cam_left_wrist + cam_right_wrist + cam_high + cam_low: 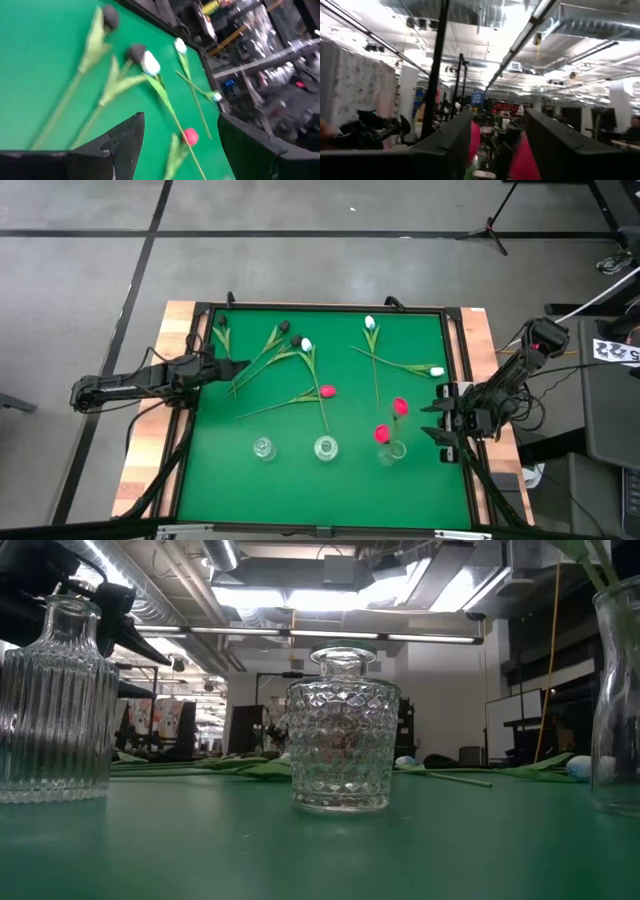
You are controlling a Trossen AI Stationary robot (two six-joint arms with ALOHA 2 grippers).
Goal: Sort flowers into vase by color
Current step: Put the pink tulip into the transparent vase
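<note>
Two red-pink flowers (400, 407) (381, 434) stand with their stems in the right-hand glass vase (393, 450). My right gripper (437, 421) hovers open beside them at the table's right edge, tipped upward; both pink heads (475, 140) show past its fingers, apart from them in the high view. Another red-pink flower (327, 392), white ones (307, 344) (370, 322) (437, 371) and black ones (284, 326) (222, 322) lie flat on the green mat. My left gripper (238, 367) moves open at the mat's left edge.
Two more glass vases stand along the near side, a ribbed one (262, 448) (55, 710) and a diamond-cut one (325, 448) (342, 740), with nothing in them. A raised dark frame (330, 307) borders the mat. Bare mat lies near the front left corner.
</note>
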